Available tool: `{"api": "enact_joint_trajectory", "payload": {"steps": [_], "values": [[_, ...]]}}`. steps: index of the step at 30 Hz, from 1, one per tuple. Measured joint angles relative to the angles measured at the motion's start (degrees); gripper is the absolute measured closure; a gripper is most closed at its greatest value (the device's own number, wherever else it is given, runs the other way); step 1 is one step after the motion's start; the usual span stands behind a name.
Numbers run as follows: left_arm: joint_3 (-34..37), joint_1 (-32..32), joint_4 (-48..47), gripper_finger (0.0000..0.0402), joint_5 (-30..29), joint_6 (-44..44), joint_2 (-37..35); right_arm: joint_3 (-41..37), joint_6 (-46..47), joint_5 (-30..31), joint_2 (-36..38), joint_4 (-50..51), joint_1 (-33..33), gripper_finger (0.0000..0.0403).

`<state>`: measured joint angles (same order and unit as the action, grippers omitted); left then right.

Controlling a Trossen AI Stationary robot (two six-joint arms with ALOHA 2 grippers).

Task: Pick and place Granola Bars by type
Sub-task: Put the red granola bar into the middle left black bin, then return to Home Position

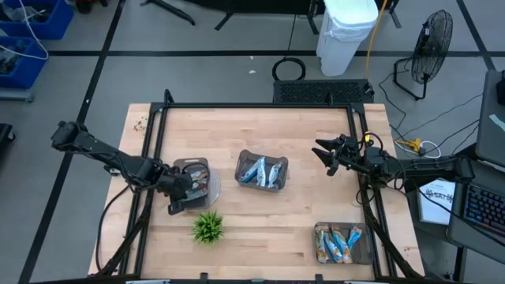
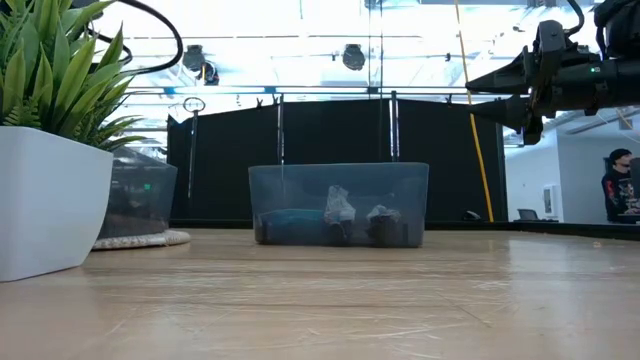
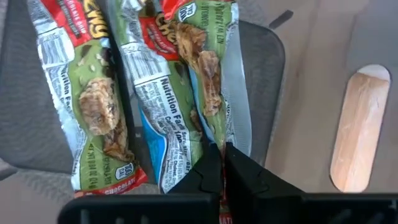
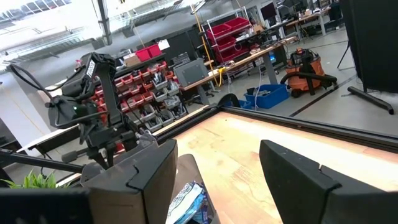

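Note:
In the left wrist view, three granola bars in green, red and silver wrappers [image 3: 161, 93] lie side by side in the left grey tray [image 1: 197, 168]. My left gripper [image 1: 185, 194] reaches into that tray and is shut on one bar. The middle tray [image 1: 262, 171] holds blue bars [image 1: 260, 172]. The near right tray [image 1: 342, 244] holds blue-and-orange bars [image 1: 339, 244]. My right gripper [image 1: 325, 154] hangs open above the table, right of the middle tray, touching nothing. My left gripper [image 3: 222, 165] pinches the outermost bar of the three by its sealed end [image 3: 219, 138], between its two fingertips. The fingers point steeply down at the bar's end. The rest of the bar lies flat on the tray floor beside the other two.
A small green plant in a white pot [image 1: 207, 228] stands close to the left tray, on its near side. Bare wood lies between the trays. A black frame [image 1: 260, 105] runs along the table's edges. In the low view the right gripper [image 2: 480, 95] hovers well above the tabletop.

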<state>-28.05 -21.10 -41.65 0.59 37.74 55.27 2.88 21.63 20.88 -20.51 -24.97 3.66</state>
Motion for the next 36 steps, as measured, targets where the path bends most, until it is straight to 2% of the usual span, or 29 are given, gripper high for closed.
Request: {"api": "enact_joint_trajectory", "payload": {"steps": [8,16,22,28,36], "values": [[0.0,2.3,0.0,0.0334,2.0,-3.1,-0.2,0.0,0.0,0.0,0.0,0.0,0.0,0.0181],[-1.1,5.3,-0.3,0.0244,4.1,-7.9,-1.0,0.0,0.0,0.0,0.0,0.0,0.0,0.0181],[-4.7,7.5,-1.1,0.0167,7.8,-11.8,-2.1,0.0,0.0,0.0,0.0,0.0,0.0,0.0181],[-9.6,9.8,-3.3,0.0087,13.2,-12.2,-3.9,0.0,0.0,0.0,0.0,0.0,0.0,0.0181],[-17.1,11.1,-8.0,0.0010,14.4,-13.9,-4.0,0.0,0.0,0.0,0.0,0.0,0.0,0.0181]]}}
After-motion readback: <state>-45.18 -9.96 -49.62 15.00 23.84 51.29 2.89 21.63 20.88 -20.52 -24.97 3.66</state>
